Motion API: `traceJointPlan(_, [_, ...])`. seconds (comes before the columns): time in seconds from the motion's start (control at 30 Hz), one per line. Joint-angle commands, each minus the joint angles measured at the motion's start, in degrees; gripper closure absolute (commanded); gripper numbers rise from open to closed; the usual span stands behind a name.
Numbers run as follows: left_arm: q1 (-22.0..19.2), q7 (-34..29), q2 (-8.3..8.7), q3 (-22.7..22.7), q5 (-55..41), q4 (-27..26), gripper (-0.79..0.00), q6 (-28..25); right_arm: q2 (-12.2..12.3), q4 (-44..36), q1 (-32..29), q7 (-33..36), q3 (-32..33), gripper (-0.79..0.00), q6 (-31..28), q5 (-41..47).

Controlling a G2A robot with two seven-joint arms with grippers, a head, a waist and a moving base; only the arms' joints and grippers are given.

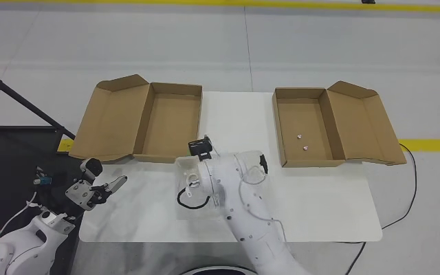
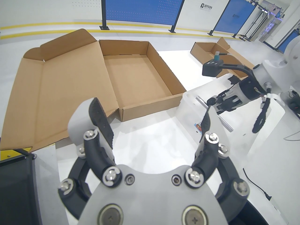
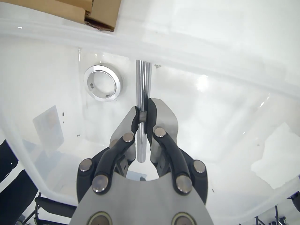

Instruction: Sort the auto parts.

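The right gripper (image 3: 143, 115) is clamped shut on a slim, shiny metal rod (image 3: 143, 83), holding it near its middle so that it runs lengthwise between the two dark pads. One end sticks out past the fingertips toward the wall of a clear plastic bin (image 3: 187, 45), and the other end points back toward the wrist. The gripper and rod are raised over this bin, at about the height of its rim. On the bin's floor, lower than the rod and not touching it, a silver metal ring (image 3: 103, 83) lies flat. The bin sits on the near-left part of the white table (image 1: 323, 199), just in front of the near right corner of the left cardboard box (image 1: 172, 120), which lies open with its lid folded out to the left and its brown floor showing. Well to the right, at the far right of the table, the right cardboard box (image 1: 302, 130) holds two small pale parts (image 1: 298, 136), close together on its floor. The left gripper (image 2: 152, 110) hangs with fingers spread wide, holding nothing, over the table's near left edge, left of the bin.
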Motion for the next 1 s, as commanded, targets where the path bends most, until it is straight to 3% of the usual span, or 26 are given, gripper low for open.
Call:
traceJointPlan(0.0, [0.0,0.0,0.0,0.0,0.0,0.0,-0.785,0.0,0.1,-1.6,-0.2,0.0,0.5,0.0,-0.8,-0.1])
traceJointPlan(0.33, [0.0,0.0,0.0,0.0,0.0,0.0,-0.785,0.0,0.1,-10.3,0.3,0.0,2.7,0.0,-6.4,5.2])
traceJointPlan(0.87, [0.0,0.0,0.0,0.0,0.0,0.0,-0.785,0.0,0.1,-10.3,0.3,0.0,2.7,0.0,-6.4,5.2])
traceJointPlan(0.97, [0.0,0.0,0.0,0.0,0.0,0.0,-0.785,0.0,0.2,-9.4,-0.6,-3.3,2.3,0.0,-8.7,6.3])
